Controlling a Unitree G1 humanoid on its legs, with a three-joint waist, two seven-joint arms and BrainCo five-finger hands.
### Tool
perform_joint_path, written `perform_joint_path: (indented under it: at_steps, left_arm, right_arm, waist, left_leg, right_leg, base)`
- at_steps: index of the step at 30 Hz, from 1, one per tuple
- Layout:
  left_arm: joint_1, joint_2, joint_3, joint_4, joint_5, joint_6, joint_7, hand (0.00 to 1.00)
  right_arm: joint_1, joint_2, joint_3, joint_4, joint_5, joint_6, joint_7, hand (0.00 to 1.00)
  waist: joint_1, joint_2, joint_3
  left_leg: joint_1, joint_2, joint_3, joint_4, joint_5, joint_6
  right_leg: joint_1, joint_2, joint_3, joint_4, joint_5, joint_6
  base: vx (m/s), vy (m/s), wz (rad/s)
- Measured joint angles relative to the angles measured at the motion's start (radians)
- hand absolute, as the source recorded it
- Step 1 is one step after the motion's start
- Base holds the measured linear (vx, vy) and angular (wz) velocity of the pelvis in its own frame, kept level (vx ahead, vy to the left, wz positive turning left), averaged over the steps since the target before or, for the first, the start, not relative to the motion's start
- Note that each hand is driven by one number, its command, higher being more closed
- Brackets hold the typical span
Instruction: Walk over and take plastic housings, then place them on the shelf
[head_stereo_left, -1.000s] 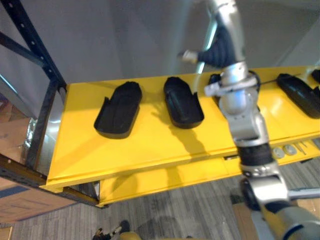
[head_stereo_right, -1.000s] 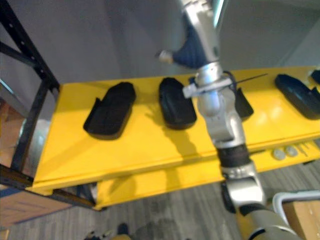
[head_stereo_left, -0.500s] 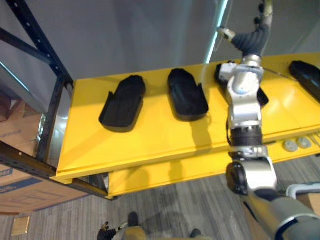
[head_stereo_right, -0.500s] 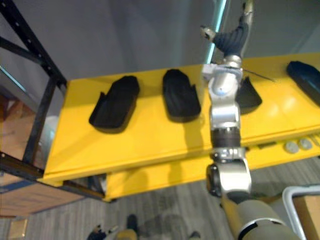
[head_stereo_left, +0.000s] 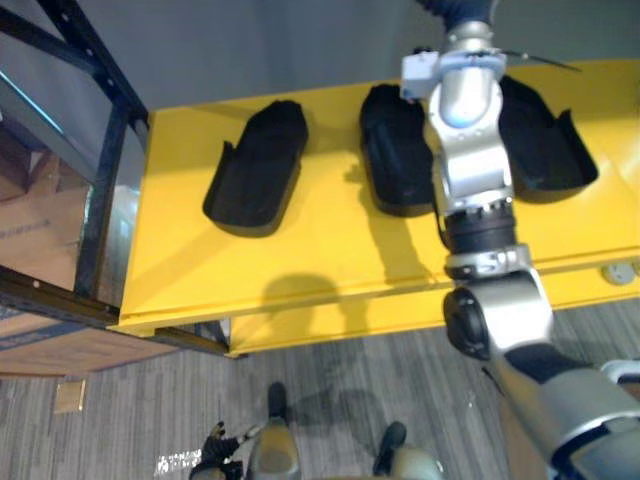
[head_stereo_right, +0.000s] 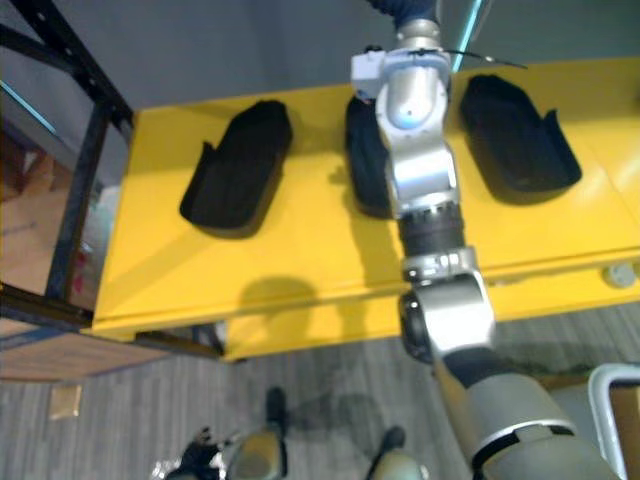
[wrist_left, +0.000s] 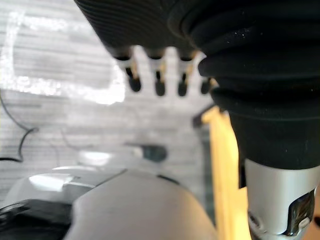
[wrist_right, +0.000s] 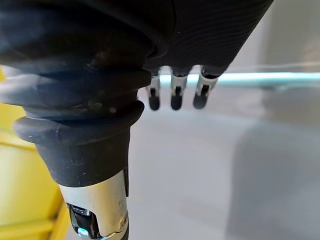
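Left eye view: left housing (head_stereo_left: 258, 165), middle housing (head_stereo_left: 392, 150) and right housing (head_stereo_left: 545, 140) lined up on the yellow shelf (head_stereo_left: 300, 270), nothing in either hand.
Our right hand (wrist_right: 172, 97) is raised past the middle housing toward 12 o'clock, fingers hanging loose and straight, empty. Our left hand (wrist_left: 157, 82) dangles low, equally slack and empty. We can't tell if these are waiting or already placed, but we'd guess a take: lower the right hand onto the middle housing and curl round its rim. Mind the shelf's front edge at 6 o'clock, the dark rack post (head_stereo_left: 100, 150) at 9, the grey wall (head_stereo_left: 250, 50) at 12. Bare yellow toward 7 is our free room.
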Motion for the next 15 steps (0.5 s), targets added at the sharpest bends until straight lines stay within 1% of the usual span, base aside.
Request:
perform_joint_path:
  at_steps: [1,4,7,9,12,15]
  left_arm:
    - [-0.012,0.002,0.0,0.001,0.0,0.0,0.0,0.0]
    - [-0.043,0.003,-0.002,-0.014,-0.001,-0.001,0.001,0.0]
    - [-0.065,0.003,-0.009,-0.015,-0.001,-0.005,0.005,0.0]
    - [-0.067,0.007,-0.029,-0.023,-0.001,-0.006,0.021,0.0]
    - [-0.078,0.006,-0.029,-0.025,-0.001,-0.006,0.023,0.0]
    - [-0.082,0.006,-0.029,-0.024,-0.001,-0.006,0.024,0.0]
  right_arm:
    - [0.0,0.012,0.011,0.0,0.001,0.0,0.001,0.0]
    - [0.0,0.034,0.016,0.008,0.01,0.0,0.02,0.0]
    - [0.0,0.05,0.036,0.05,0.023,0.001,0.025,0.0]
    - [0.0,0.065,0.047,0.076,0.041,0.001,0.039,0.0]
    - [0.0,0.072,0.065,0.081,0.062,0.001,0.05,0.0]
    - [0.0,0.087,0.079,0.14,0.093,0.0,0.062,0.0]
  waist:
    - [0.0,-0.001,0.004]
    - [0.002,0.005,0.04]
    - [0.001,0.007,0.044]
    - [0.001,0.008,0.045]
    - [0.001,0.012,0.06]
    - [0.001,0.012,0.063]
  left_leg:
    - [-0.019,0.0,-0.001,0.015,0.0,0.0]
    - [-0.021,0.0,-0.007,0.024,0.0,0.0]
    - [-0.039,-0.002,-0.011,0.041,-0.003,0.003]
    - [-0.043,-0.002,-0.012,0.044,-0.003,0.003]
    - [-0.052,-0.001,-0.012,0.055,-0.004,0.005]
    - [-0.054,-0.001,-0.01,0.055,-0.004,0.005]
  right_leg:
    - [-0.016,-0.003,0.001,0.008,0.0,0.0]
    - [-0.019,-0.005,0.002,0.023,-0.003,-0.003]
    - [-0.034,-0.012,0.001,0.039,-0.008,-0.005]
    - [-0.037,-0.013,0.001,0.042,-0.009,-0.006]
    - [-0.044,-0.014,0.003,0.046,-0.009,-0.006]
    - [-0.048,-0.014,0.005,0.044,-0.011,-0.009]
  base:
    - [0.0,0.0,0.0]
    - [-0.01,-0.001,0.01]
    - [-0.02,0.002,0.02]
    - [0.0,0.0,0.0]
    - [-0.04,0.001,-0.02]
    - [-0.04,0.004,-0.03]
